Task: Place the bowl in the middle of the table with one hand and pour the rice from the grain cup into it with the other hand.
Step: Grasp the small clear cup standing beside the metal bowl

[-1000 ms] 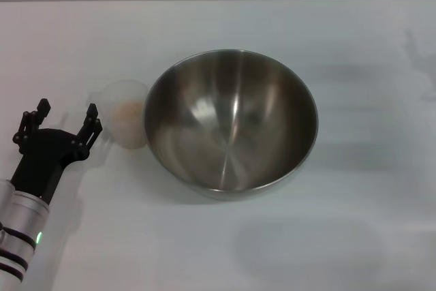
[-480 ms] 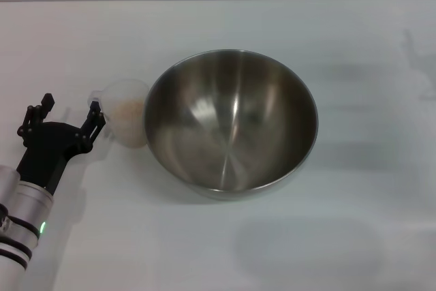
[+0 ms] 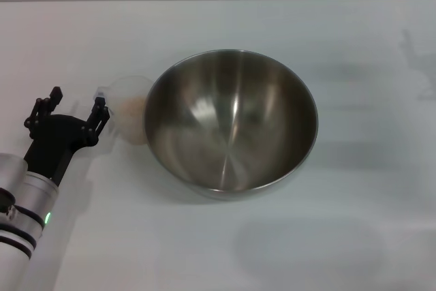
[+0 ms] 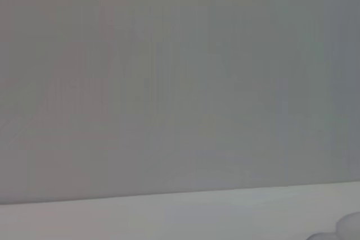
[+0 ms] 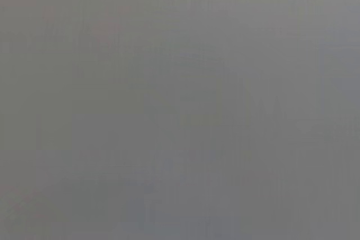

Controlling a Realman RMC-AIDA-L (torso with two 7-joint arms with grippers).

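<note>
A large stainless-steel bowl (image 3: 231,119) stands near the middle of the white table (image 3: 327,236), with nothing inside it. Touching its left side is the small clear grain cup (image 3: 126,103), upright, with pale rice (image 3: 132,105) showing in it. My left gripper (image 3: 77,105) is open at the left of the cup, its right finger close beside the cup wall and nothing between the fingers. The right gripper is out of view. The left wrist view shows only a grey wall, a strip of table and a pale rounded edge at the lower right corner; the right wrist view shows plain grey.
White tabletop stretches all around the bowl, with wide room at the right and front. A grey wall runs along the table's far edge.
My left gripper has moved forward and to the right, closing in on the grain cup. The bowl has stayed where it was; the cup has shifted slightly back and to the right.
</note>
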